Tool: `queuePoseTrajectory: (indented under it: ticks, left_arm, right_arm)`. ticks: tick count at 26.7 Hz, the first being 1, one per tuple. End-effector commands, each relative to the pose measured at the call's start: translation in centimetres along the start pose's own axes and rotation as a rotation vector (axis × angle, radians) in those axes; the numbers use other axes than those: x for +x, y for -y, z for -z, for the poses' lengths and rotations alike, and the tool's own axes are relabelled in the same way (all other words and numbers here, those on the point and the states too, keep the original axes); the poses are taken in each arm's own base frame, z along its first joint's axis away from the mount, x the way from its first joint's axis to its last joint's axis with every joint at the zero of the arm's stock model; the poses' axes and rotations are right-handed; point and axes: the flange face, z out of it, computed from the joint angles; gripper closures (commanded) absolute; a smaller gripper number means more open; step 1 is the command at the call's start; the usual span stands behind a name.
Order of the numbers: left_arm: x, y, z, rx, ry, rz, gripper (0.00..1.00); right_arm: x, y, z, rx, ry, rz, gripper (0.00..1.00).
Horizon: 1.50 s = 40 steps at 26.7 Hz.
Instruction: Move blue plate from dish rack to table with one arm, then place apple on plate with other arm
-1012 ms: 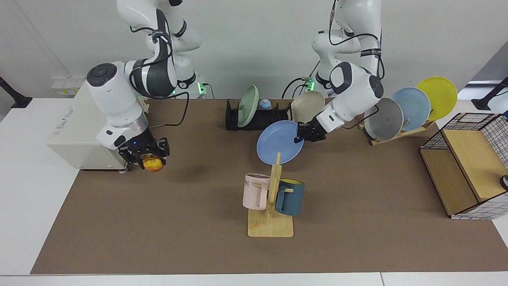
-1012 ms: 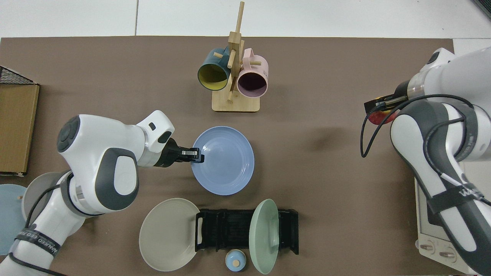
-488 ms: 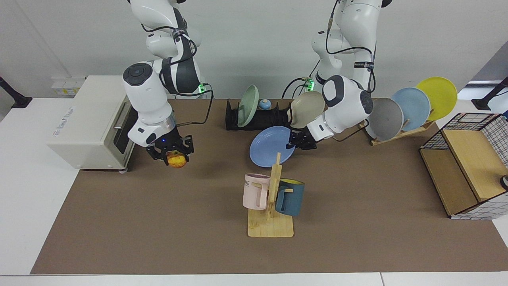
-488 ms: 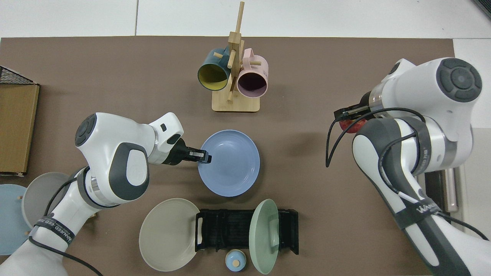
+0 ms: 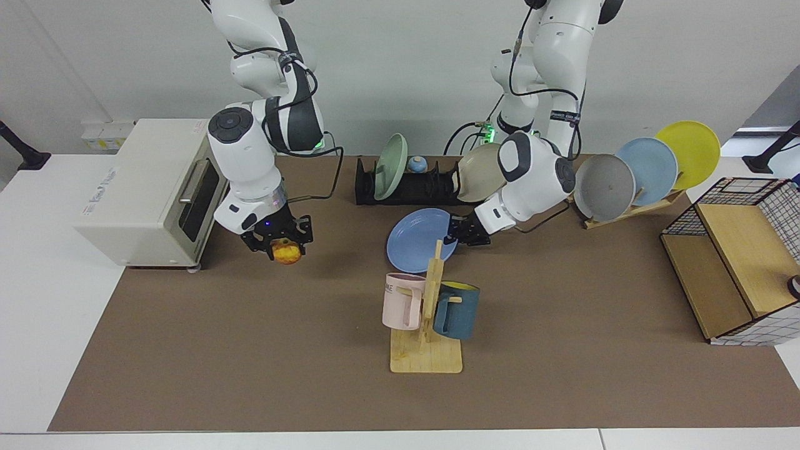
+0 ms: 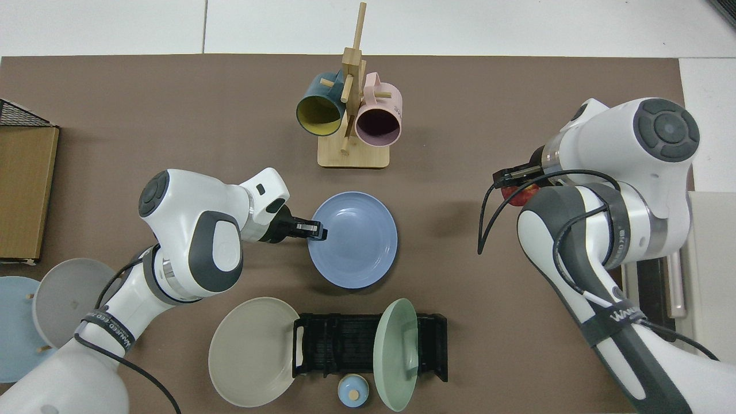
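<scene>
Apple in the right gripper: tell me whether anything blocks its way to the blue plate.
Nothing visible does. The right gripper holds the apple above bare table; only open mat lies between it and the blue plate, whose rim the left gripper grips.

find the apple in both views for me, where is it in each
Facing view: the apple hangs in the right gripper beside the toaster oven, above the table.
Top view: only its red edge shows at the picture's right, under that arm's wrist.
Shared landmark: the wooden mug tree; the apple is off to one side of it in both views.
</scene>
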Motion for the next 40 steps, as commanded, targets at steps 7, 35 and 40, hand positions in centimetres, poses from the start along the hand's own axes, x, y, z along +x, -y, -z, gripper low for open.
queuePoseTrajectory:
  ticks: [7,35,40]
  left_arm:
    - [2.0,-2.7,-0.4,0.002,-0.111,0.009,0.48]
    - [0.1,-10.5,18.8,0.541,0.021,0.002,0.19]
    - [-1.2,-12.0,21.3,0.596,0.012,0.039,0.16]
  right_arm:
    - [-2.3,0.7,-0.3,-0.003,0.006,-0.05,1.0]
    - [-4.7,22.4,-4.6,0.031,-0.02,-0.205,1.0]
    - [-4.1,24.3,-6.3,0.038,-0.042,-0.219,1.0]
